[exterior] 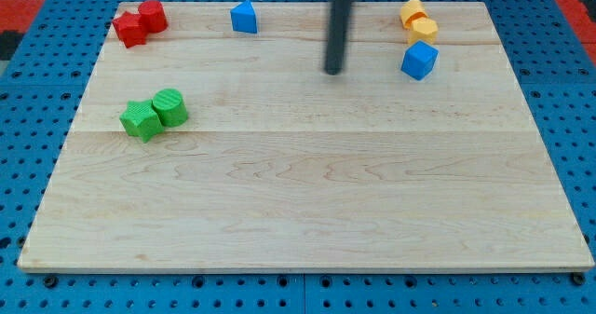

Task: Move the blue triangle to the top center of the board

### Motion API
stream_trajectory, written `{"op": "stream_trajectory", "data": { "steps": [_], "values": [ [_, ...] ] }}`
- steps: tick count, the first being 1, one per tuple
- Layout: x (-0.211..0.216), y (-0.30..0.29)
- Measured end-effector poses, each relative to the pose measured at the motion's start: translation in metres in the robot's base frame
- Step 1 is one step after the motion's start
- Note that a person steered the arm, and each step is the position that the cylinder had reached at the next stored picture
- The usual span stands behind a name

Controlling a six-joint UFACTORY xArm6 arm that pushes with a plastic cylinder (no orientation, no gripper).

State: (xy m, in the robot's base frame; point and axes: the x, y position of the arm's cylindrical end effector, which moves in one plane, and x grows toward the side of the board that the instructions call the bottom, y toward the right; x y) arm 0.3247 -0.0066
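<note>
The blue triangle (243,17) sits near the top edge of the wooden board (307,193), left of centre. My tip (333,71) rests on the board to the right of and below the triangle, well apart from it. A blue cube (419,61) lies to the tip's right.
Two red blocks (140,22) touch each other at the top left corner. A green star (140,120) and a green cylinder (170,107) touch at the left. Two yellow blocks (418,21) sit at the top right, just above the blue cube.
</note>
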Motion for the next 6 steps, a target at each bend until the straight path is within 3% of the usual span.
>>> {"op": "stream_trajectory", "data": {
  "steps": [1, 2, 3, 4, 5, 6],
  "values": [
    [-0.027, 0.012],
    [-0.085, 0.0],
    [-0.131, -0.038],
    [-0.13, -0.105],
    [-0.104, -0.132],
    [-0.086, -0.097]
  ]
}}
